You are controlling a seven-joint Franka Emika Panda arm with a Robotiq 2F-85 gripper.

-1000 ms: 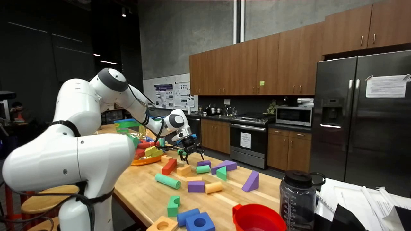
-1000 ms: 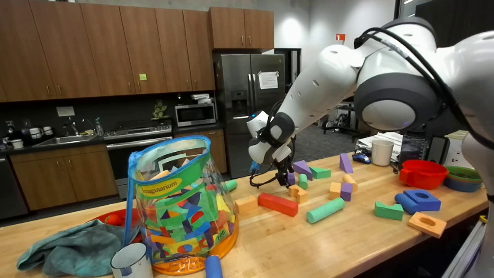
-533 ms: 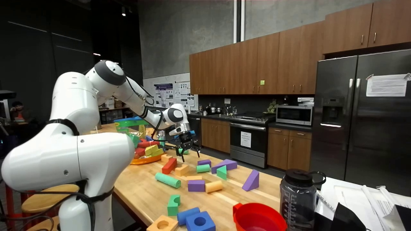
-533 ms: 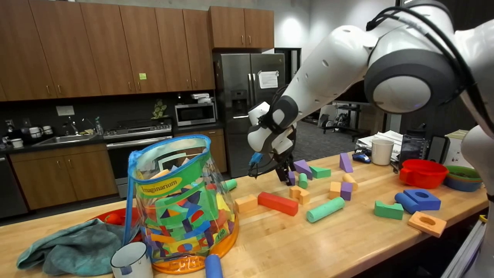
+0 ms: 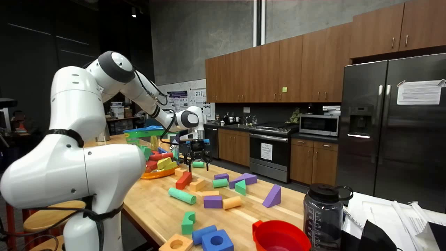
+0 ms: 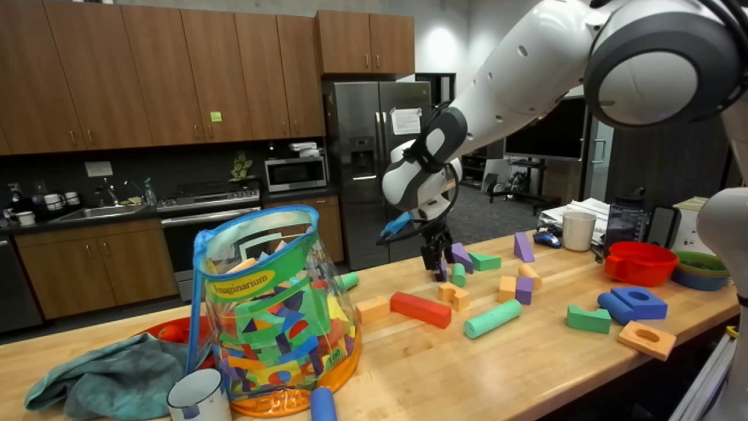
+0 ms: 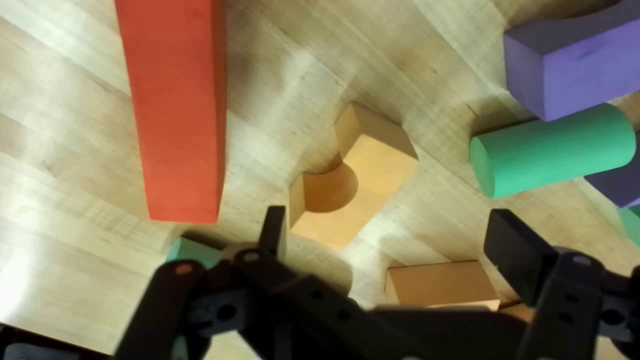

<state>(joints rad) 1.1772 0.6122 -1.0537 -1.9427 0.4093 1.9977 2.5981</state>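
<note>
Wooden bench (image 6: pixel 409 368) before kitchen cabinets (image 6: pixel 210 70). Hand (image 7: pixel 387 231), I see, hangs above, empty, fingers (image 7: pixel 517 250) wide apart. Notched orange block (image 7: pixel 372 185) mid-frame in wrist view; red block (image 7: pixel 170 110) upper left, green cylinder (image 7: pixel 555 150) at right.

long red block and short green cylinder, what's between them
The orange notched block lies between the long red block and the short green cylinder, touching neither; the wrist view shows it.
</note>
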